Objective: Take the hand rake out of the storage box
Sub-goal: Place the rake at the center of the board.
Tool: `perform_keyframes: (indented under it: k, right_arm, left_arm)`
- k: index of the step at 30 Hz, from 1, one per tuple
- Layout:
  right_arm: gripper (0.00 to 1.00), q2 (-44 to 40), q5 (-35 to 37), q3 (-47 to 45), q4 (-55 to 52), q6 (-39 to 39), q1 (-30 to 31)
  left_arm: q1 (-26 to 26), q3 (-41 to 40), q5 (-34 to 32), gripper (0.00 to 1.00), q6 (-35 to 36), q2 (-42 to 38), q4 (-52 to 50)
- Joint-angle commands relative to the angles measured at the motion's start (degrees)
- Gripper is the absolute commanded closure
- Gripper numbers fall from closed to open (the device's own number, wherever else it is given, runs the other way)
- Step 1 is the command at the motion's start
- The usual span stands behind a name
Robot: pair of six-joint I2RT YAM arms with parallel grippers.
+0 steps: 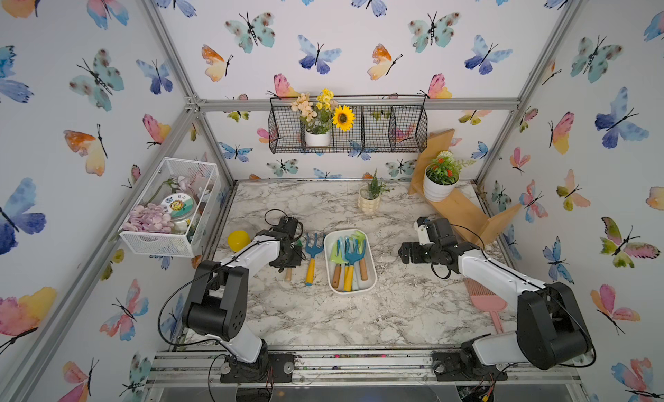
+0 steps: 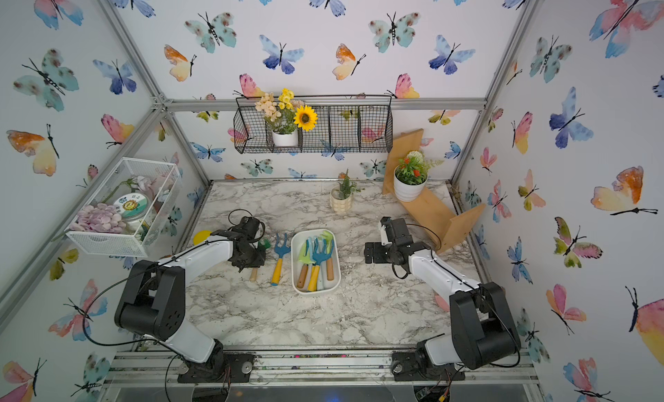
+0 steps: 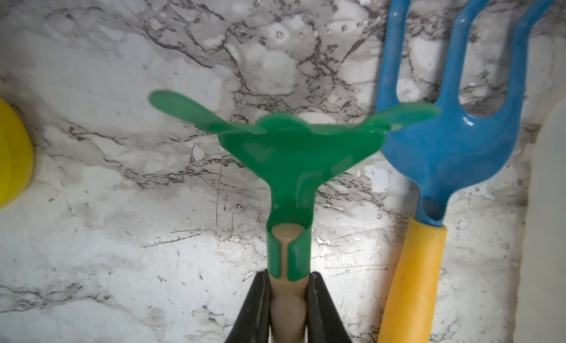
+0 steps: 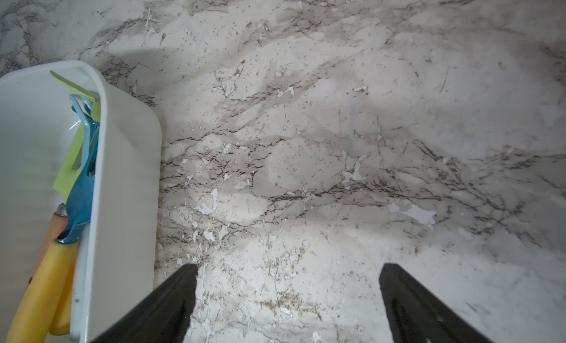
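**Left gripper**: the jaws are closed narrowly on the tan wooden handle of the green hand rake, just behind its green socket. The rake is outside the storage box, over the marble table. It sits between a yellow round object, cut off at the frame edge, and a blue hand fork with a yellow handle that lies beside the box. I cannot tell whether the rake's prongs touch the table, and its outer prongs are blurred. In both top views the left arm hides most of the rake, leaving me only the handle end and a green sliver.

**Right gripper**: the jaws are spread wide and hold nothing, above bare marble just beside the box's outer wall.

**Elsewhere:** several tools overlap inside the box, so I cannot separate them all. The right arm partly hides a pink toothed tool.
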Motion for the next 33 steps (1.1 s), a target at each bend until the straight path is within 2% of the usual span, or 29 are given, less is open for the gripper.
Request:
perform_keyframes:
  k: [1,14,28,33]
  right_arm:
    - [0.02,0.2,-1.45,0.11,0.91,0.25,0.34]
    - [0.02,0.47,-1.64,-0.07,0.92,0.38,0.34]
    - [0.02,-0.06,-2.09,0.19,-0.29,-0.22,0.34]
    - [0.02,-0.68,-1.86,0.37,-1.19,-0.54,0.34]
  left_arm:
    - [0.35,-0.16,-1.95,0.84,0.24,1.44,3.02]
    - [0.26,-0.68,-4.08,0.84,0.02,5.77,4.85]
    - [0.11,0.08,-6.84,0.62,-2.11,2.43,0.69]
    - [-0.37,4.43,-8.18,0.6,-4.33,-0.66,-5.75]
